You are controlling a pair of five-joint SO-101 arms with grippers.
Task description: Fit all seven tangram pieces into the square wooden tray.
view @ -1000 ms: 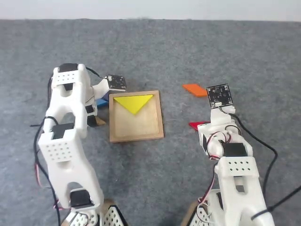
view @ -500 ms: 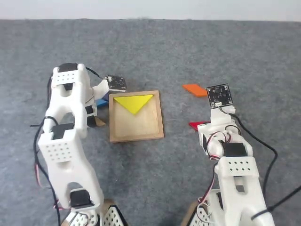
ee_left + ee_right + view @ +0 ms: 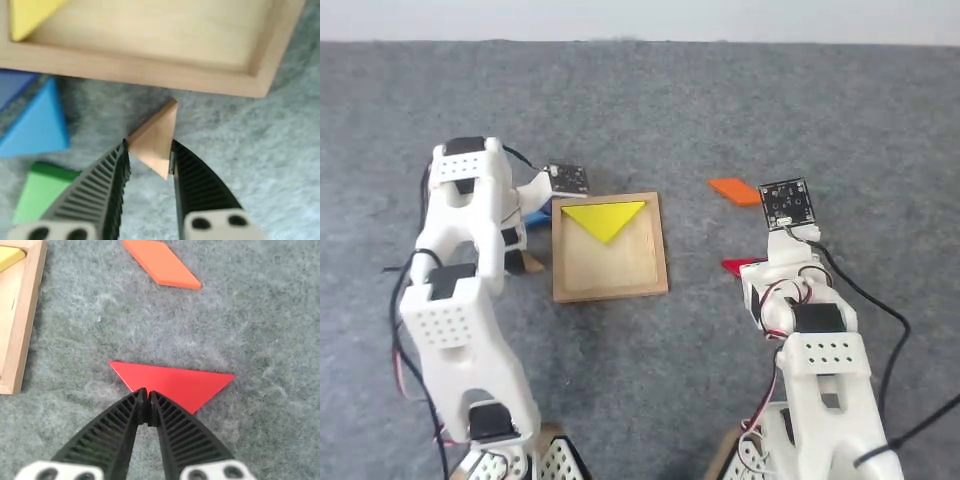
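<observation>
The table is covered with a fuzzy grey mat (image 3: pixel 650 110), and a pale wall (image 3: pixel 640 18) runs behind it.

The left gripper (image 3: pixel 148 148) is pinching a small tan triangle (image 3: pixel 155 132) between its two fingers. Just past its tips is the side of the wooden tray (image 3: pixel 150 75). A yellow triangle (image 3: pixel 30 15) lies in the tray's far corner. Close beside the gripper, outside the tray, are a blue triangle (image 3: pixel 37 125) and a green piece (image 3: pixel 42 192).

The right gripper (image 3: pixel 146 396) is squeezed tight with nothing in it. Its tips sit at the near edge of a red triangle (image 3: pixel 175 382). An orange piece (image 3: pixel 161 264) lies farther out in front of it. The tray is off to its side.

Since a second ago, the left arm's wrist has tipped a tiny bit. The right arm and the pieces have stayed put.
</observation>
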